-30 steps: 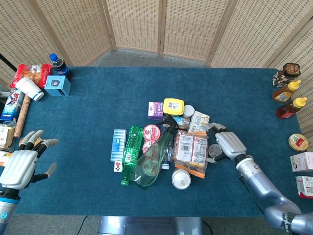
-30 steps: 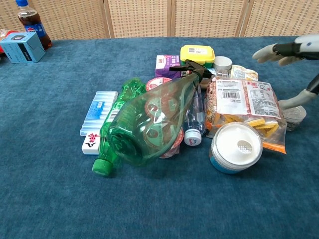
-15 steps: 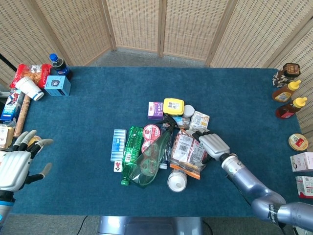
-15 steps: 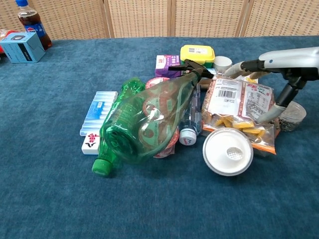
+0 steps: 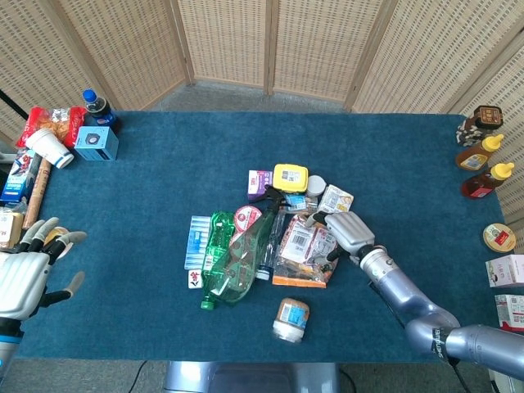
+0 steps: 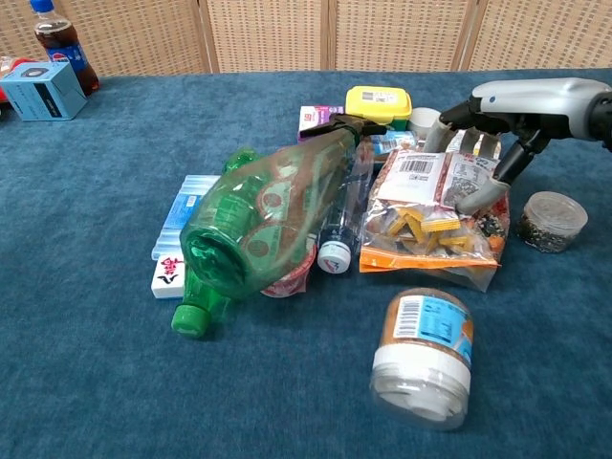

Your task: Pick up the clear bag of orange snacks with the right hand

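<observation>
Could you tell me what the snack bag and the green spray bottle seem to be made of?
The snack bag looks like thin glossy clear plastic film: the contents show through and it creases. The green spray bottle seems translucent, shiny plastic, items showing through it.

The right hand [image 5: 344, 230] reaches forward from its silver arm, palm down, fingers curled downward. The left hand [image 5: 23, 278] hovers palm down, fingers spread.

A staged test room, by the look: woven folding screens [image 5: 270, 45] wall off a blue-carpeted bench [image 5: 164, 180] strewn with groceries and sauce bottles [image 5: 483, 164].
</observation>
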Tool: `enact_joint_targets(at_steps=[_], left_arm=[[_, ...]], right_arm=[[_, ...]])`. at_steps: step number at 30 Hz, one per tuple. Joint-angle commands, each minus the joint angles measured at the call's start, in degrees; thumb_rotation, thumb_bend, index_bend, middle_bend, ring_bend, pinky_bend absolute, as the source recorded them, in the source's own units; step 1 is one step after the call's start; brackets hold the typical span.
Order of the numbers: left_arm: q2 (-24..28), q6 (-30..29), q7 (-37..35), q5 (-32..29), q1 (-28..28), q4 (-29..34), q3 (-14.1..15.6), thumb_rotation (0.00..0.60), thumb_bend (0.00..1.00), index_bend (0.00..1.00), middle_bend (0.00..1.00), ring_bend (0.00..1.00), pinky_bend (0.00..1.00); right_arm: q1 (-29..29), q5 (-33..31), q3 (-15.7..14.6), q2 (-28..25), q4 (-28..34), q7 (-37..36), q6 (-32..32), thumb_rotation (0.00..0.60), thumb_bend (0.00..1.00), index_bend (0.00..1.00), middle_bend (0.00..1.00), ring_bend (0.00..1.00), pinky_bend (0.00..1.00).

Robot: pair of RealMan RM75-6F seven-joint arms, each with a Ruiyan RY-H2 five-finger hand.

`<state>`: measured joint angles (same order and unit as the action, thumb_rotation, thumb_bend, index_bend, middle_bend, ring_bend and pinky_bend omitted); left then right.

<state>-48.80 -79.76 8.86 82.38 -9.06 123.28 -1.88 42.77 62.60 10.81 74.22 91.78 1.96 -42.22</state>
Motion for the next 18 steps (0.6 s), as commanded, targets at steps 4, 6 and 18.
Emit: enact_joint_targets(at_steps=[4,6,18], left_arm=[[-0.42,0.11,-0.10,-0.04,-0.15,-0.21,-0.19,0.600,0.41,0.24,0.33,0.07,0.00],[-0.63,0.42,-0.02,-0.07,-0.34,-0.28,-0.23,0.600,0.41,0.23,0.33,0.07,0.00],[-1.38,0.97,0.60,-0.10,-0.78,-0.24,-0.32,0.600,0.41,0.23,0.33,0.07,0.00]], right_arm=[[-2.22,1.25,0.85,-2.26,0.71,-3.67,-3.30,0.600,0.01,0.80,1.00,1.00,0.89],[-2.99,1.85,1.16,-3.33,1.37,-5.06,-4.26,0.600,0.01,0.80,1.00,1.00,0.89],[-7.68,6.85,5.96,-8.70,4.76,-16.40,-14.00,0.600,0.01,0.81,1.00,1.00,0.89]])
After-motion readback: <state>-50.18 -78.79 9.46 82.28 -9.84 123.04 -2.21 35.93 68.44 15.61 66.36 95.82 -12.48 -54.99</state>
